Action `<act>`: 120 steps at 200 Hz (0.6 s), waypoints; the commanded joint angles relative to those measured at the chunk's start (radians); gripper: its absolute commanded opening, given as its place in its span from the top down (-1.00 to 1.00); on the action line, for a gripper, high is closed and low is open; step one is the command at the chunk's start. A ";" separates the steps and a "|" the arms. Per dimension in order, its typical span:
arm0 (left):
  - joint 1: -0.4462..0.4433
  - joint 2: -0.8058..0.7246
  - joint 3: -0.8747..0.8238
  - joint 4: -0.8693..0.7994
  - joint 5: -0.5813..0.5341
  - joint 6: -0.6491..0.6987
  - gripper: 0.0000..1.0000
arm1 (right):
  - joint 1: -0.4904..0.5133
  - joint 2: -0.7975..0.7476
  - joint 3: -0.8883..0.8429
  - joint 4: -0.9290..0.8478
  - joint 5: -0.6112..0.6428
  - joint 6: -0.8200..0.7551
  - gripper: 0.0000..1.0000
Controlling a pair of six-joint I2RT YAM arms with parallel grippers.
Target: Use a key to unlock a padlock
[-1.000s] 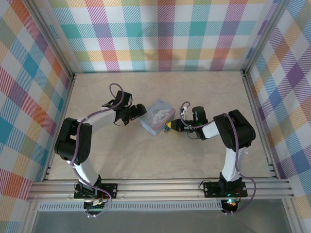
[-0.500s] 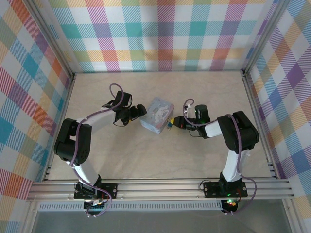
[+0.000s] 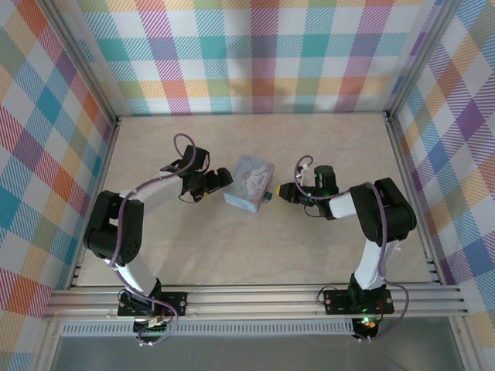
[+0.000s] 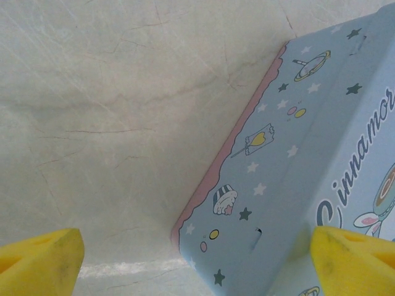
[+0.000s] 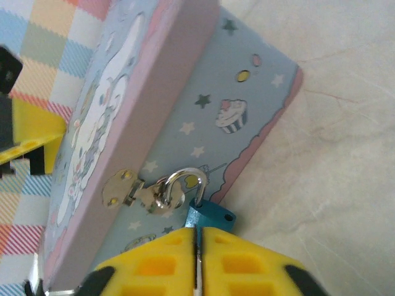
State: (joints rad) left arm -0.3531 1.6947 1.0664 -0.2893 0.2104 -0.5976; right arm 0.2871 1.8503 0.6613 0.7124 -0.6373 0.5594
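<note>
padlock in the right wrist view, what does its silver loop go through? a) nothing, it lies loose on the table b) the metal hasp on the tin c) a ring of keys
b, the padlock has its loop threaded through the hasp on the tin

Counts: 1 pale blue rect. tin box w/ cartoon lid (image 3: 250,182). 1 tiny dark-blue padlock w/ thin silvery loop (image 5: 208,216). 1 silvery metal hasp (image 5: 133,191). 2 yellow-tipped end effectors: left end effector (image 3: 219,180), right end effector (image 5: 197,253). 1 beige tabletop (image 3: 232,247).
</note>
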 commanded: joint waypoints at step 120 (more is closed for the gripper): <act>0.000 0.008 -0.003 -0.075 -0.045 0.032 -0.81 | -0.022 0.212 0.127 0.309 -0.284 0.031 -0.24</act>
State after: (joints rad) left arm -0.3531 1.6947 1.0664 -0.2928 0.2070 -0.5861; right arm 0.2508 2.0312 0.7357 0.9859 -0.8742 0.5800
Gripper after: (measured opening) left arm 0.908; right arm 0.612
